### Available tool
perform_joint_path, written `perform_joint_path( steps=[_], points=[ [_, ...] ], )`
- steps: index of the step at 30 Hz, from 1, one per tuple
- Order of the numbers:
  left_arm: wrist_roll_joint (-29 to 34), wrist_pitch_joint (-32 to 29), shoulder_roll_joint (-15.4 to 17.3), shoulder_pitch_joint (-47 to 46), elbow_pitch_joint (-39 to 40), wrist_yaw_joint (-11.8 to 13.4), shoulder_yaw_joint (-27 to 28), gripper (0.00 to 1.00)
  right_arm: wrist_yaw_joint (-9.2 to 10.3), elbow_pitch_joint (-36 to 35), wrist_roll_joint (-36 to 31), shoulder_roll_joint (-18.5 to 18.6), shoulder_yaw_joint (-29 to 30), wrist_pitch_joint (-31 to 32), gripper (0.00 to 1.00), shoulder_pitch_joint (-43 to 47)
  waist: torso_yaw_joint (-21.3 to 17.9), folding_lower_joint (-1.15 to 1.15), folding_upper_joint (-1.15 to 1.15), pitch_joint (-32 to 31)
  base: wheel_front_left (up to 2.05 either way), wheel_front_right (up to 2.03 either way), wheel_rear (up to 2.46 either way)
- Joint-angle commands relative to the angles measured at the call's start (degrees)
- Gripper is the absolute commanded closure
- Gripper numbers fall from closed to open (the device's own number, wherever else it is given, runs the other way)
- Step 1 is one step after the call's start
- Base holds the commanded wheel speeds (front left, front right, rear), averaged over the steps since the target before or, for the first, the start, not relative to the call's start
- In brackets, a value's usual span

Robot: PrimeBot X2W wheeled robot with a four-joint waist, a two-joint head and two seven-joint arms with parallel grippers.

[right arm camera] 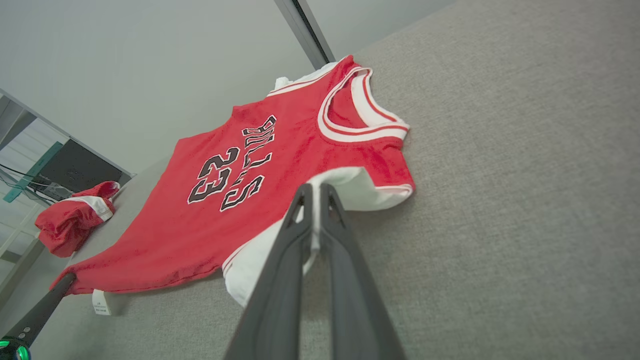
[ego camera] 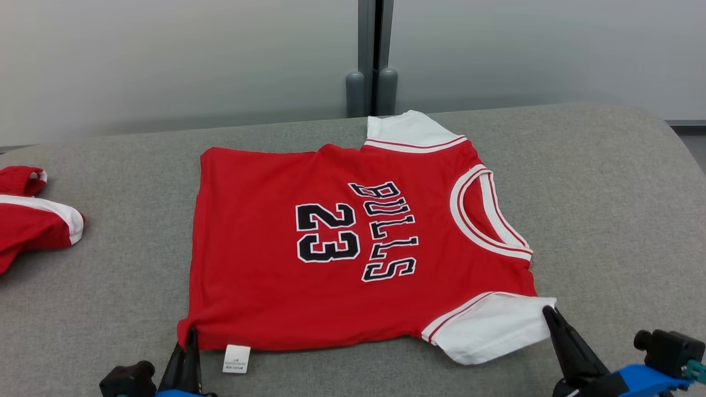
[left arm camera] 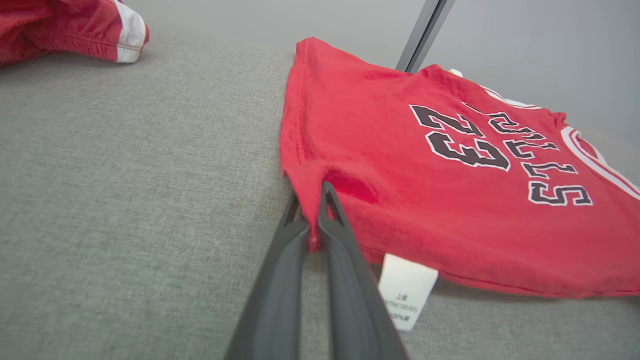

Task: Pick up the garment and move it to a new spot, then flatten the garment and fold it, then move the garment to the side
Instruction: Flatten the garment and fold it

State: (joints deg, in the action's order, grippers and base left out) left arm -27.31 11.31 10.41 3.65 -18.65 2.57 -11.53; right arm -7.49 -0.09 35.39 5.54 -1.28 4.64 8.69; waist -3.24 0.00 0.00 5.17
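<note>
L tool (ego camera: 189, 337) at lower left, fingers (left arm camera: 280, 290) pointing up, pinched tight on shirt (ego camera: 265, 275) corner. R tool (ego camera: 551, 317) lower right, leaning up-left, fingers likewise clamped on shirt. Wrists low, well apart.

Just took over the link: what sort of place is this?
Probably an office or lab: a grey fabric-covered table, frosted wall panels behind it, and what looks like a screen with cables.

Crumpled red cloth (ego camera: 33, 220) at left, grey surface (ego camera: 606, 209), dark post (ego camera: 372, 55) behind
</note>
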Motion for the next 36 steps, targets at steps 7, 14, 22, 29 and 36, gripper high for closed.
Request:
perform_joint_path(
  steps=[7,14,22,29,36],
  points=[
    [0.41,-1.00,0.67,-4.64,-0.68,0.18,-0.37,1.00,-0.02,7.27,-1.37,3.90,-1.97,-0.69,1.00,-11.90,0.17,0.00,0.00,1.36,0.00,0.00,0.00],
    [1.16,-2.07,1.23,-7.84,-0.61,0.50,-1.16,1.00,-0.02,16.77,-1.66,6.79,-5.49,-1.12,1.00,-24.32,0.67,0.00,0.00,3.36,0.00,0.00,0.00],
    [1.78,-3.76,1.41,-11.36,-0.68,0.69,-2.20,1.00,-0.02,30.71,-0.97,7.54,-9.69,-3.98,1.00,-36.56,2.01,0.00,0.00,5.34,0.00,0.00,0.00],
    [2.31,-4.26,1.28,-15.09,-2.81,0.05,-3.28,1.00,-0.02,41.53,0.22,7.71,-12.88,-8.13,1.00,-43.95,2.58,0.00,0.00,7.19,0.00,0.00,0.00],
    [3.44,-1.38,0.88,-18.12,-5.95,0.20,-4.17,0.00,-0.02,47.80,1.94,7.56,-16.04,-14.73,0.00,-47.28,2.70,0.00,0.00,7.82,0.00,0.00,0.00]
  ],
)
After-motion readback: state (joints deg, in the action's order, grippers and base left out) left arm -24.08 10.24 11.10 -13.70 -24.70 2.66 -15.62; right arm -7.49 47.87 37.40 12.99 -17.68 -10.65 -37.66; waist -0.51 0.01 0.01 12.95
